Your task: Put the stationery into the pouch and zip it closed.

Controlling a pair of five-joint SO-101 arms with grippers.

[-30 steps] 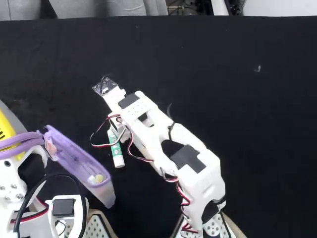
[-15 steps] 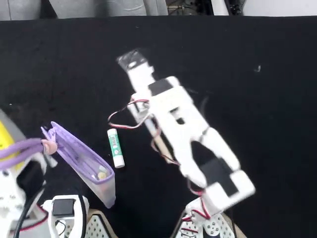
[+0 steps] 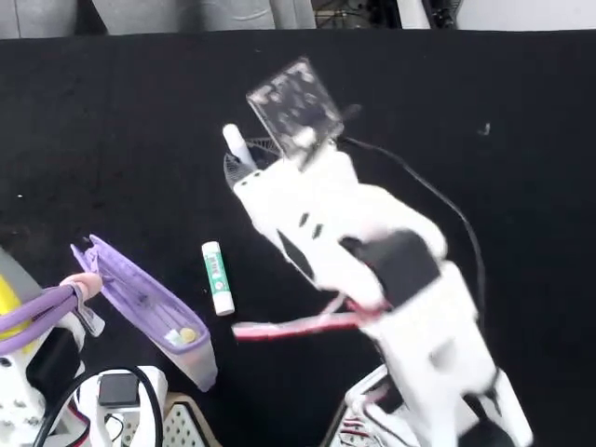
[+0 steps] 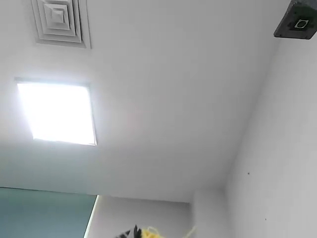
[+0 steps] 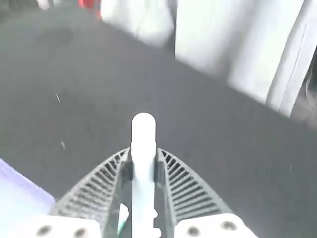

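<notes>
One pouch (image 3: 140,303), two sticks (image 3: 218,277) (image 3: 235,142), two arms (image 3: 372,270) (image 3: 28,372).

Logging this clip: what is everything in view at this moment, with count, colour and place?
pouch: one, purple, open, on the table's near left.
small item: one, yellowish, inside the pouch at its near end.
stick: one, white with a green label, lying on the table just right of the pouch.
pen: one, white, clamped in the right tool, above the table's middle.
table: one, black.
ceiling light: one, white, in the left wrist view.
ceiling vent: one, white, near the light.
right tool: one, pale ribbed fingers, shut on the pen.
right arm: one, white, over the table's centre.
left arm: one, white, near left corner.
</notes>
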